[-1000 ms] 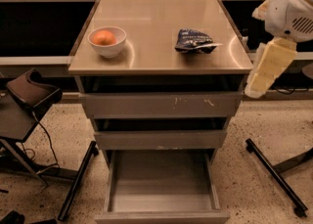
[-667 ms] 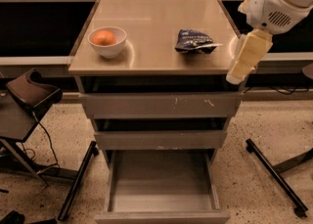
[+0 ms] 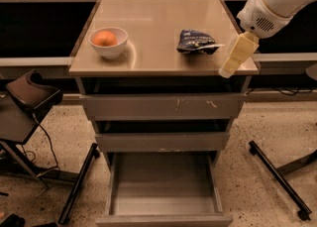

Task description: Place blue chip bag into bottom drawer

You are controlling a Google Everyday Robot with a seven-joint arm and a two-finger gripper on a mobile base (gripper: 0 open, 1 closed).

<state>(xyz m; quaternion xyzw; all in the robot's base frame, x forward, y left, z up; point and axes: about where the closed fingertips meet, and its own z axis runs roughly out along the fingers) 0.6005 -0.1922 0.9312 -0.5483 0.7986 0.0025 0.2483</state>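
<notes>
We record a smooth tan rectangular cabinet top (image 3: 153, 18) as the carrying surface. On its left half stands a round white bowl (image 3: 108, 47) holding one orange fruit (image 3: 104, 38). On the right half, well apart from the bowl, lies a crumpled dark navy foil chip bag (image 3: 195, 41). The pale gripper (image 3: 229, 67) hangs at the top's front right corner, just beside the bag.

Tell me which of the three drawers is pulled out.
The bottom drawer, its tray exposed; the two drawers above show only their fronts. The tool hangs at the cabinet top's right edge, beside the blue chip bag.
</notes>
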